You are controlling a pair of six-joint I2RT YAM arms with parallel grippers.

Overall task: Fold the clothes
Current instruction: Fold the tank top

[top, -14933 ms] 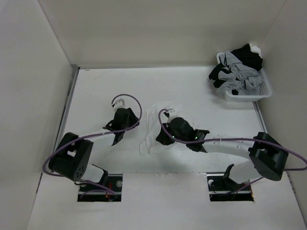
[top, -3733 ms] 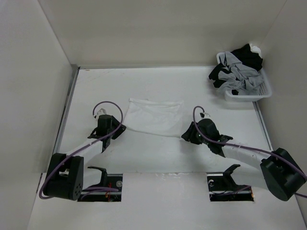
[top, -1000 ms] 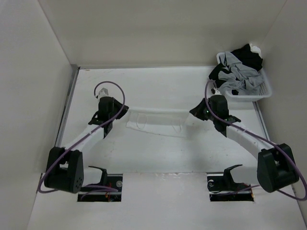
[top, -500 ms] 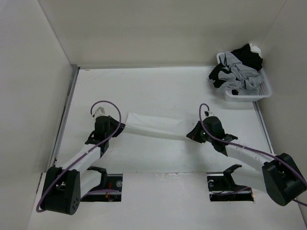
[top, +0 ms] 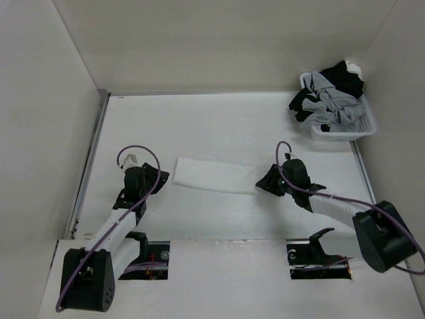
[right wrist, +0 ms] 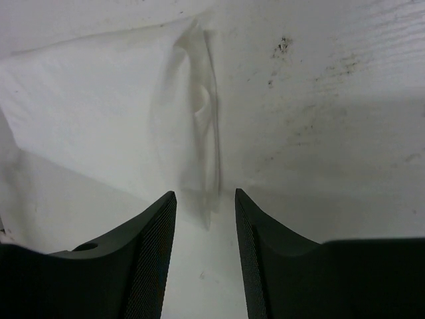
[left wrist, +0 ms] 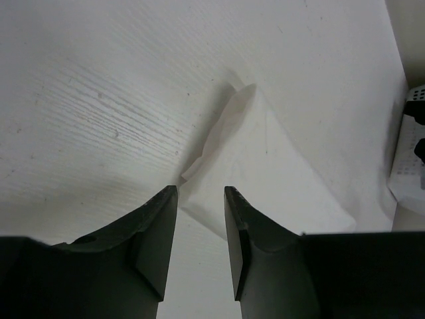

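Observation:
The clothes (top: 216, 175) are one white garment, lying flat on the table as a long folded band between the two arms. My left gripper (top: 161, 177) stands open just off its left end. In the left wrist view the cloth's corner (left wrist: 219, 143) lies just ahead of the open left gripper (left wrist: 200, 190), with nothing pinched. My right gripper (top: 261, 185) is open at the band's right end. The right wrist view shows a rumpled edge of the cloth (right wrist: 196, 133) ahead of the open right gripper (right wrist: 206, 194), free of the fingers.
A white plastic basket (top: 340, 135) sits at the back right, heaped with black and grey garments (top: 329, 93); its edge (left wrist: 408, 153) shows in the left wrist view. White walls close the table on three sides. The arm bases stand at the near edge.
The right gripper has opened, and both grippers have let go of the cloth ends. The garment has come down from a stretched, lifted span to a folded band on the table, and the left arm drew back.

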